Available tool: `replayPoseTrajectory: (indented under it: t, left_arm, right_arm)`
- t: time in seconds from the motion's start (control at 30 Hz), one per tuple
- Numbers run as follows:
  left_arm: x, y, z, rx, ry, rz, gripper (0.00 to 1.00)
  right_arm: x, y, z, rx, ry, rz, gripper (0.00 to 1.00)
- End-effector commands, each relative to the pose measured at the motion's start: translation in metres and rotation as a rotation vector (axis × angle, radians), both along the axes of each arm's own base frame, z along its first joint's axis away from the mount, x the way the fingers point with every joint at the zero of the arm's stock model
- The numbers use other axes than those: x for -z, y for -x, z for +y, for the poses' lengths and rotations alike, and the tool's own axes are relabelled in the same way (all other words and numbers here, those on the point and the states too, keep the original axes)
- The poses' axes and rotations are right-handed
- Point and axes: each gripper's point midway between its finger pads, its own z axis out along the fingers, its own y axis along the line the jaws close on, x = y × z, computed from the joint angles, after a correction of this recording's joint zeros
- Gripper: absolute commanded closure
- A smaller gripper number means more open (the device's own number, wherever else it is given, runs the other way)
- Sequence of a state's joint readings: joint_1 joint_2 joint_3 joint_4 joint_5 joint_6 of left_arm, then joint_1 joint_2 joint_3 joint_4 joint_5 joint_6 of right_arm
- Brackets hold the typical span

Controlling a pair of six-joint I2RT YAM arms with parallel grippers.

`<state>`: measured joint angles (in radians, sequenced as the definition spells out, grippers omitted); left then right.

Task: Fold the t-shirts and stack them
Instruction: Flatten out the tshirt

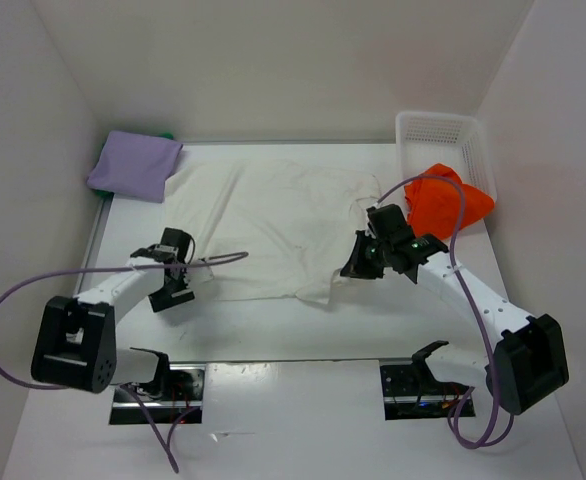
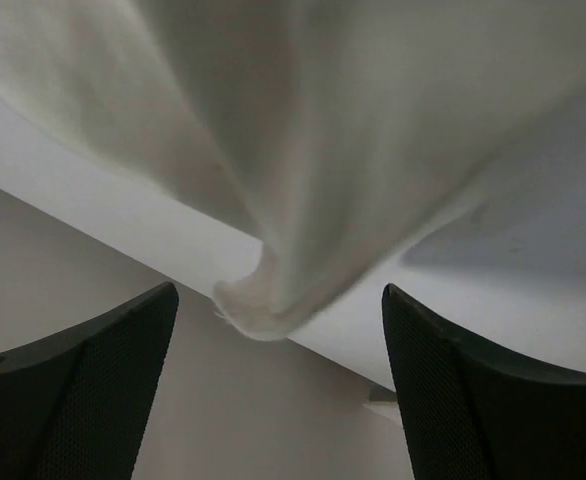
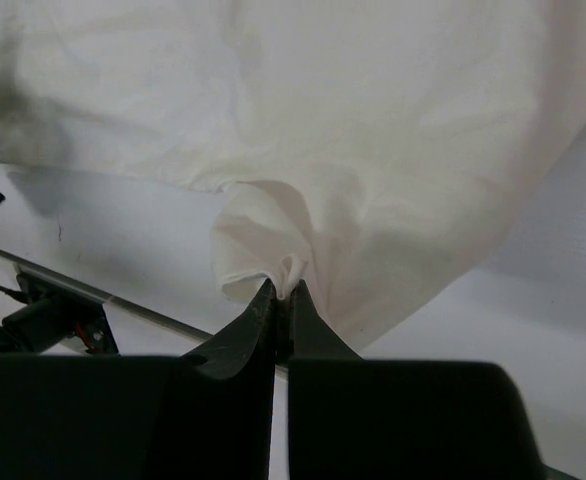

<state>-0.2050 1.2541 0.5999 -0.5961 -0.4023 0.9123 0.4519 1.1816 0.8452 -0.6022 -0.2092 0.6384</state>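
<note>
White t-shirt (image 1: 283, 220) is pinched at its hem by the closed right hand (image 3: 281, 292), presumably for folding, while the left hand (image 2: 278, 295) is spread wide, empty.

No legible text, labels, brands, nos. or signs in any of the 3 views.
</note>
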Motion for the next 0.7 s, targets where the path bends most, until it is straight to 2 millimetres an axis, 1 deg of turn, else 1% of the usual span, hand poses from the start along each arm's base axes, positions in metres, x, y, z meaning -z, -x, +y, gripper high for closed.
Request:
replayPoseTrajectory:
  t: [0.0,0.07,0.1,0.13,0.2,0.23,0.27,0.3,0.33,0.37,0.4,0.43,0.47,0.5,0.53,0.57,0.6,0.63,0.67]
  left_arm:
    - [-0.021,-0.045,0.019,-0.131,0.019,-0.115,0.12]
    - [-0.009,-0.036,0.017,-0.132,0.048,-0.033,0.16]
    - [-0.006,-0.029,0.017,-0.129,0.058,0.004,0.25]
    - [0.001,-0.022,0.016,-0.114,0.063,0.031,0.30]
    - [0.003,-0.016,0.016,-0.114,0.063,0.036,0.43]
    - [0.001,-0.018,0.014,-0.111,0.076,0.024,0.61]
    - [-0.001,-0.018,0.014,-0.110,0.077,0.015,0.77]
    - [-0.005,-0.023,0.014,-0.110,0.079,0.001,0.88]
    - [-0.006,-0.026,0.011,-0.115,0.098,-0.009,0.94]
    - [-0.009,-0.029,0.006,-0.119,0.129,-0.029,0.97]
    - [-0.015,-0.035,0.003,-0.122,0.150,-0.044,1.00]
    - [-0.018,-0.038,-0.001,-0.136,0.175,-0.054,1.00]
    - [-0.020,-0.042,-0.008,-0.137,0.219,-0.060,1.00]
    - [-0.024,-0.049,-0.011,-0.147,0.236,-0.084,1.00]
    - [-0.039,-0.066,-0.013,-0.172,0.257,-0.151,1.00]
    - [-0.052,-0.085,-0.009,-0.192,0.245,-0.231,1.00]
    - [-0.064,-0.102,-0.006,-0.215,0.232,-0.291,1.00]
    - [-0.082,-0.119,-0.003,-0.234,0.222,-0.358,1.00]
    - [-0.137,-0.153,0.003,-0.269,0.220,-0.522,1.00]
  right_arm:
    - [-0.019,-0.009,-0.001,0.019,-0.007,-0.061,1.00]
    - [-0.022,-0.010,0.000,0.012,-0.006,-0.073,1.00]
    - [-0.022,-0.010,0.000,0.012,-0.006,-0.073,1.00]
    - [-0.023,-0.014,-0.001,0.010,0.004,-0.081,1.00]
    - [-0.022,-0.013,-0.003,0.017,0.015,-0.077,1.00]
    - [-0.023,-0.017,-0.003,0.016,0.027,-0.086,1.00]
    - [-0.019,-0.015,-0.004,0.016,0.035,-0.070,1.00]
    - [-0.023,-0.018,-0.003,0.016,0.029,-0.080,1.00]
    - [-0.024,-0.020,-0.002,0.016,0.030,-0.079,1.00]
    - [-0.024,-0.020,-0.002,0.007,0.036,-0.084,1.00]
    - [-0.022,-0.025,0.000,-0.003,0.047,-0.078,1.00]
    - [-0.028,-0.030,0.002,-0.003,0.041,-0.091,1.00]
    - [-0.031,-0.036,0.001,-0.017,0.053,-0.108,1.00]
    - [-0.027,-0.044,-0.001,-0.018,0.068,-0.100,1.00]
    - [-0.045,-0.061,-0.002,-0.013,0.063,-0.150,1.00]
    - [-0.055,-0.077,-0.006,-0.003,0.070,-0.177,1.00]
    - [-0.053,-0.102,-0.026,0.025,0.110,-0.179,1.00]
    - [-0.100,-0.134,-0.033,0.052,0.097,-0.279,1.00]
    - [-0.122,-0.154,-0.042,0.078,0.099,-0.323,1.00]
